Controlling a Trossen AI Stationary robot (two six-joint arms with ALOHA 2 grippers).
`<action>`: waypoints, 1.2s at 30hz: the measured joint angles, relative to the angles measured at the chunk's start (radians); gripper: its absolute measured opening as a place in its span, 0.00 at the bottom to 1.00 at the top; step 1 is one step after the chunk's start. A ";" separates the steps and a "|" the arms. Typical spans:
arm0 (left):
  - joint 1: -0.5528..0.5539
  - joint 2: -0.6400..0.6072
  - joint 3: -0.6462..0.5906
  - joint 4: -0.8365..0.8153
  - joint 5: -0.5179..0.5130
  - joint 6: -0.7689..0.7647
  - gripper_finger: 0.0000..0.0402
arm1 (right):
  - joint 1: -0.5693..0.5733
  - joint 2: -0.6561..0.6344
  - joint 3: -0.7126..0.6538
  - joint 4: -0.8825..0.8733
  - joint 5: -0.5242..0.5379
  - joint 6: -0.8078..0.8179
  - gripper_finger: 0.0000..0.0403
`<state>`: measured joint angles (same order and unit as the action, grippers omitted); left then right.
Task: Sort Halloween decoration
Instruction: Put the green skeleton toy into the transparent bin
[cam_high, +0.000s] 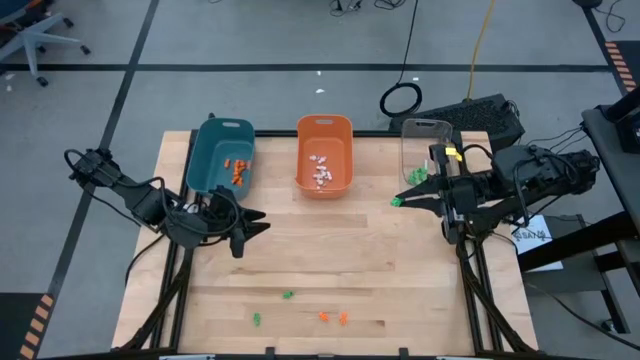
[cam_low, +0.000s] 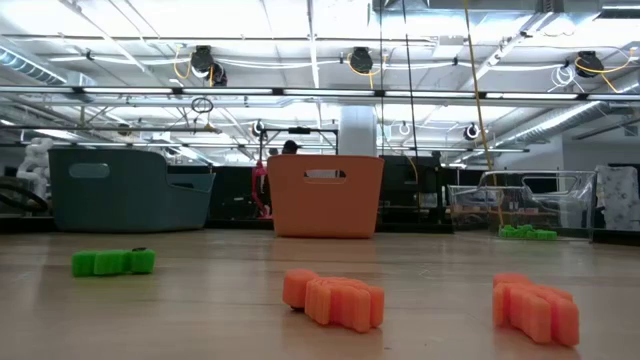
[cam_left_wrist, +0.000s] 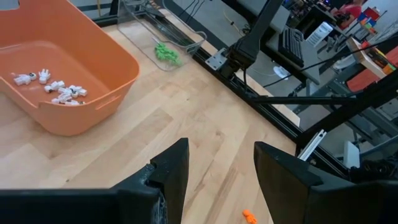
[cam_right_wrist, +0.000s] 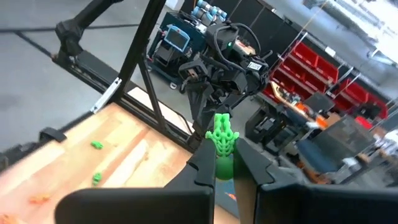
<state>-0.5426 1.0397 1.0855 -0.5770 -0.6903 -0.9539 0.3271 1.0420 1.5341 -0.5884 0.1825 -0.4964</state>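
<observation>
My right gripper (cam_high: 402, 200) is shut on a small green trinket (cam_right_wrist: 222, 135), in the air over the table just in front of the clear bin (cam_high: 425, 145). That bin holds several green trinkets (cam_high: 417, 175). My left gripper (cam_high: 252, 226) is open and empty in front of the teal bin (cam_high: 222, 155), which holds orange trinkets (cam_high: 237, 168). The orange bin (cam_high: 324, 153) holds white trinkets (cam_left_wrist: 59, 90). Two green trinkets (cam_high: 288, 295) (cam_high: 256, 319) and two orange ones (cam_high: 324, 316) (cam_high: 342, 318) lie loose near the table's near edge. My right gripper pinches the green trinket's lower end (cam_right_wrist: 222, 149) between its two fingertips (cam_right_wrist: 205, 163). The fingers lie roughly level and point toward the table's left. The trinket sticks out past the fingertips, clear of the table.
The three bins stand in a row along the table's far edge. The low view shows the loose green trinket (cam_low: 113, 262) and the orange ones (cam_low: 333, 297) (cam_low: 535, 305) close by. Bare wood lies between the arms (cam_high: 340, 250).
</observation>
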 joint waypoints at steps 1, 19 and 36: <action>0.000 0.000 0.000 0.000 0.000 0.000 0.45 | 0.000 0.000 0.000 0.000 0.000 0.022 0.02; 0.000 0.000 0.000 -0.008 -0.047 0.027 0.45 | 0.000 0.024 0.000 -0.053 -0.002 0.560 0.02; 0.000 0.000 0.000 -0.007 -0.048 0.052 0.45 | 0.000 0.117 0.000 0.050 0.011 0.945 0.02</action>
<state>-0.5426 1.0401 1.0855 -0.5842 -0.7380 -0.9016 0.3275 1.1588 1.5341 -0.5383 0.1934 0.4482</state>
